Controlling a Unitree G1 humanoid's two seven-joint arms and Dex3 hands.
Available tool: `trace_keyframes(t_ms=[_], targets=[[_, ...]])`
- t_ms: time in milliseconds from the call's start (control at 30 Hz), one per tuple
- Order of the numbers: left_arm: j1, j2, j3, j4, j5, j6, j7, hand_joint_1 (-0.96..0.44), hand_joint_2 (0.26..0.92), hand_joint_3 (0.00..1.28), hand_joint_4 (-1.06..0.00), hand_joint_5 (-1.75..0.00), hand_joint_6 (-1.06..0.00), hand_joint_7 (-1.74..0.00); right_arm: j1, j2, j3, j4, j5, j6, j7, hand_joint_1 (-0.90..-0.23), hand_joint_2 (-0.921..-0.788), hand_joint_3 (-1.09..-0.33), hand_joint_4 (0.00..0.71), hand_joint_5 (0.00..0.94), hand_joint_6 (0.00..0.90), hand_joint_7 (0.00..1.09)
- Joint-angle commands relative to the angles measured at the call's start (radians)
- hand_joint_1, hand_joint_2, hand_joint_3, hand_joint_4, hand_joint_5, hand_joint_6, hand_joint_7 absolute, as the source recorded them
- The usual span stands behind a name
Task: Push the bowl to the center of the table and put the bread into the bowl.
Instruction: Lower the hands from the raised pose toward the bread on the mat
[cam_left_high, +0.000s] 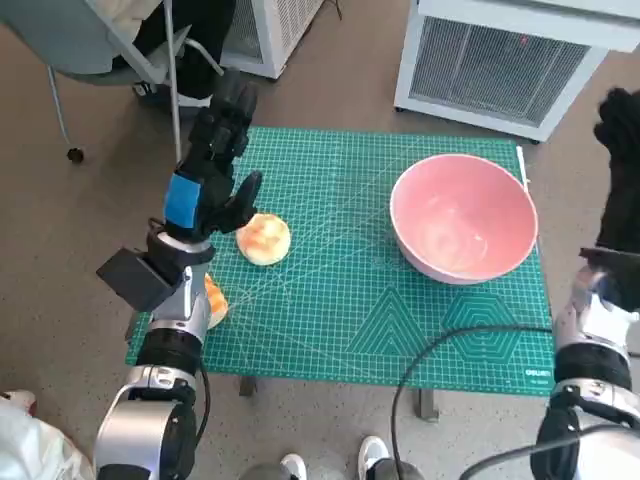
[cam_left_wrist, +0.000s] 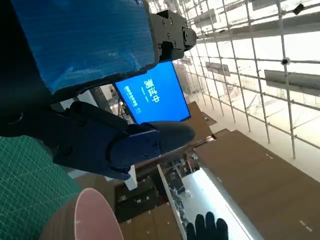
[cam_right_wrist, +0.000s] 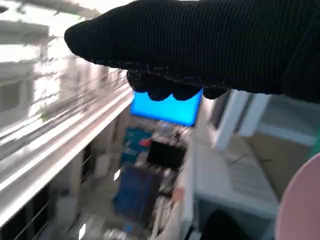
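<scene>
The pink bowl (cam_left_high: 463, 215) stands empty on the right part of the green mat (cam_left_high: 350, 300). A round golden bread (cam_left_high: 264, 239) lies on the mat's left part. My left hand (cam_left_high: 215, 155) is raised just left of and above the bread, fingers stretched out, holding nothing. My right hand (cam_left_high: 620, 130) in its black glove hovers off the table's right edge, beyond the bowl, partly cut off by the picture's border, and it holds nothing. The left wrist view shows the bowl's rim (cam_left_wrist: 92, 215) and the gloved right hand (cam_left_wrist: 207, 230) with its fingers apart. A slice of bowl rim (cam_right_wrist: 305, 200) shows in the right wrist view.
A second orange-brown piece (cam_left_high: 216, 300) lies at the mat's left edge, half hidden by my left forearm. A white appliance with a grille (cam_left_high: 500, 60) stands behind the table. A chair (cam_left_high: 110, 40) stands at the back left. Shoes (cam_left_high: 375, 455) show near the front edge.
</scene>
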Motion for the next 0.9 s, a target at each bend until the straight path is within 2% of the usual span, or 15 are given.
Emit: trace_keyframes(t_ms=[33, 167, 533, 733, 900], targets=[[-0.019, 0.007, 0.005, 0.009, -0.005, 0.004, -0.007, -0.71, 0.921, 0.51, -0.09, 0.0, -0.12, -0.03, 0.018, -0.003, 0.009, 0.05, -0.029, 0.067, -0.031, -0.72, -0.921, -0.769, 0.208, 0.002, 0.294, 0.02], [-0.018, 0.009, 0.007, 0.005, -0.008, 0.004, -0.01, -0.71, 0.921, 0.51, -0.09, 0.0, -0.12, -0.03, 0.016, -0.002, 0.012, 0.075, -0.042, 0.129, -0.044, -0.689, -0.921, -0.78, 0.201, 0.0, 0.292, 0.01], [-0.008, 0.021, 0.019, 0.006, -0.009, -0.007, -0.014, -0.71, 0.921, 0.51, -0.09, 0.0, -0.13, -0.03, 0.018, 0.018, 0.03, 0.111, -0.081, 0.3, -0.089, -0.678, -0.921, -0.789, 0.219, 0.008, 0.308, 0.02], [-0.003, 0.031, 0.027, 0.009, -0.006, -0.012, -0.012, -0.72, 0.921, 0.51, -0.09, 0.0, -0.13, -0.03, 0.015, 0.024, 0.038, 0.122, -0.09, 0.391, -0.085, -0.664, -0.921, -0.796, 0.22, 0.005, 0.305, 0.01], [0.006, 0.041, 0.034, 0.005, -0.004, -0.018, -0.01, -0.71, 0.921, 0.51, -0.1, 0.0, -0.14, -0.03, 0.007, 0.037, 0.025, 0.13, -0.086, 0.456, -0.081, -0.664, -0.921, -0.805, 0.219, 0.003, 0.313, 0.02]])
